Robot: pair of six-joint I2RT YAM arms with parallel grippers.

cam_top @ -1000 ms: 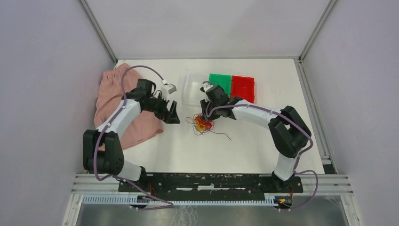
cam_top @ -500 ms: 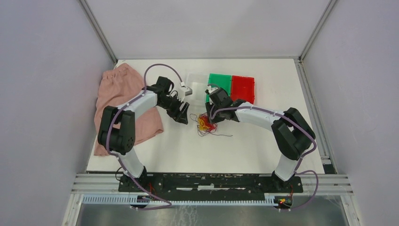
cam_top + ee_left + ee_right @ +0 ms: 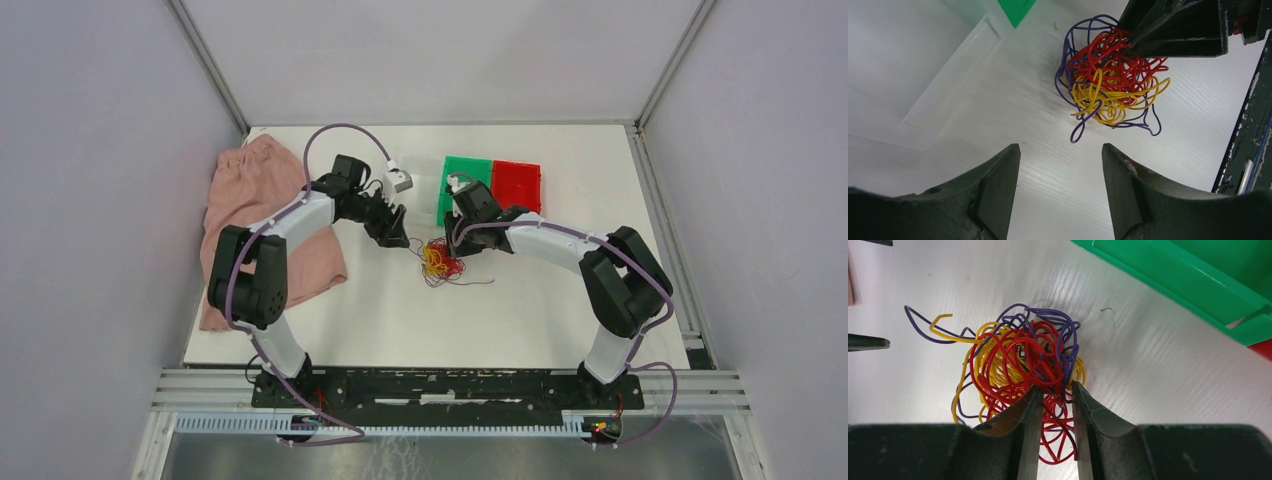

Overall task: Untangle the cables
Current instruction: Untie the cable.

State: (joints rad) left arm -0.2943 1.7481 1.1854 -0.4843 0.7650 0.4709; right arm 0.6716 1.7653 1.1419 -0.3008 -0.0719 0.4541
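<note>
Gripping the cables [image 3: 1023, 360], the right claw [image 3: 1055, 390] sits near a green tray [image 3: 1188, 275].

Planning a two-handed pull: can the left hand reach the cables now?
Probably yes: the open left hand faces the cables across bare table, and the right hand pinches only their far side, leaving the near loops free.

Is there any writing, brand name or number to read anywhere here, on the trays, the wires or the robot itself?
No readable text in any view.
Green tray and red tray: plain, no label.
Cables: bare coloured wire, no print.
Left hand and right hand: worn dark surfaces, no marking.
</note>
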